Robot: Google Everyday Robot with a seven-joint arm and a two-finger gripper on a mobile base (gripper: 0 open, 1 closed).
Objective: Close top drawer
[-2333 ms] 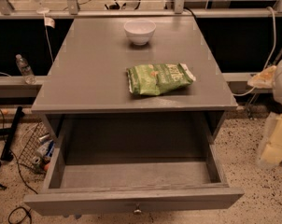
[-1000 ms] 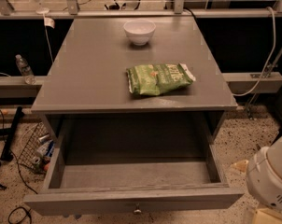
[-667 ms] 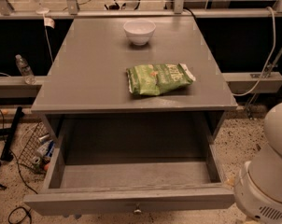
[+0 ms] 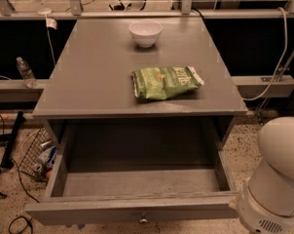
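Clutter in the wire basket (image 4: pixel 37 152) on the floor at the left lies near the drawer's side, yet the likelier trouble is a push landing off-centre on the top drawer (image 4: pixel 137 211), which could skew it and jam it. It stands far out toward the near edge, wide, deep, grey and empty, with a small round knob (image 4: pixel 143 220). At the near right only the white arm (image 4: pixel 278 179) shows; the gripper is out of frame, so spread or pressed together cannot be told.
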